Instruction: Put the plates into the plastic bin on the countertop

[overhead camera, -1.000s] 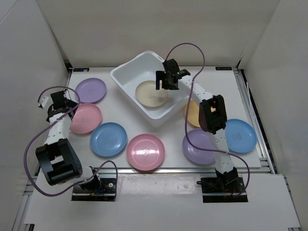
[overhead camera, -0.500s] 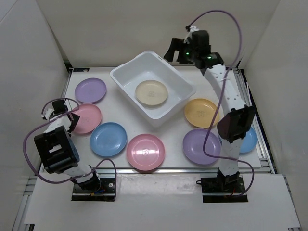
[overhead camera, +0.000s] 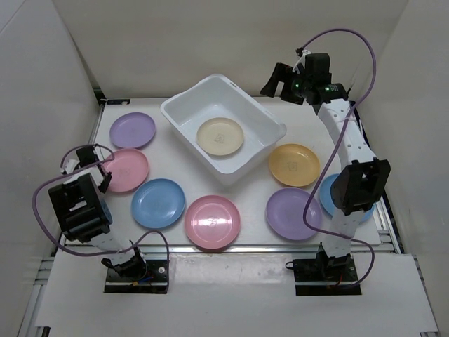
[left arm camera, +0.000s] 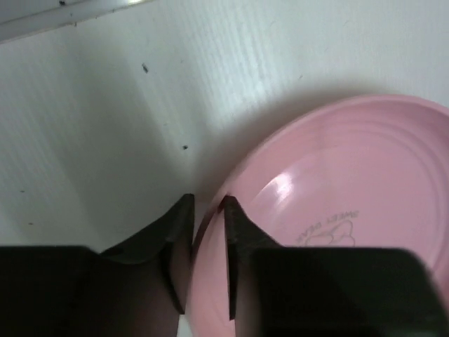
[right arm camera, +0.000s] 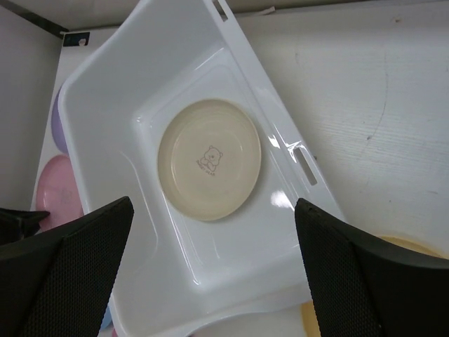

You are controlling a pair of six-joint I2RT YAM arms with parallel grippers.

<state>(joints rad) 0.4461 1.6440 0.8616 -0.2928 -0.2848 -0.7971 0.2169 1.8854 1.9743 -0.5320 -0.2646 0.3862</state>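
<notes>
White rectangular plastic bin [overhead camera: 184,121], upper centre on the white tabletop [overhead camera: 316,126], holds one round cream plastic plate [overhead camera: 220,135]. Seven pastel plates [overhead camera: 158,203] lie outside it, so most of the work is left. At left, the left gripper [left arm camera: 208,207] has its jaws pinching the rim of a round pink plastic plate [left arm camera: 330,210]. The right gripper [right arm camera: 214,207], upper right, gapes wide and empty.

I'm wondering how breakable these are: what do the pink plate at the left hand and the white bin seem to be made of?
The pink plate looks like matte plastic: even colour, one soft highlight, a printed mark. The white bin looks like glossier moulded plastic: bright glints, rounded corners, slotted handles. Looks alone can't confirm either.
</notes>
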